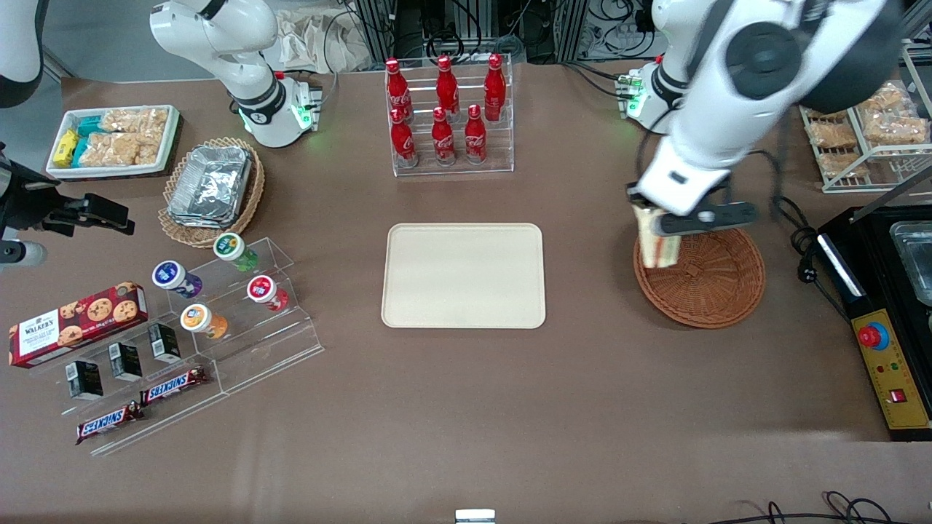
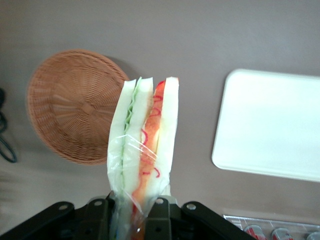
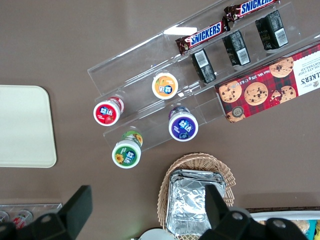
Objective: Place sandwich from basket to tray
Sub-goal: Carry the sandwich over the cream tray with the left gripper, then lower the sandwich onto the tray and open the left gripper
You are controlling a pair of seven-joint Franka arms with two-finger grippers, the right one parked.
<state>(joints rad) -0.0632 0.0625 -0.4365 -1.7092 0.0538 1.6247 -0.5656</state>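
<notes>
pale sandwich [image 2: 145, 145] in claw [image 2: 134, 207]

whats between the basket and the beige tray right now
Only bare brown table, clear in the front view. The gripper holds the sandwich above the basket rim nearest the tray.

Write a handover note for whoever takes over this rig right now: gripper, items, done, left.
Gripper: shut on the sandwich, raised above the basket rim at the side toward the tray.
Basket: nothing in it, at the working arm's end of the table.
Tray: bare, mid-table, nearer the front camera than the cola bottle rack.
Done: sandwich grasped and lifted out.
Left: carry it over the tray, lower, release.
</notes>
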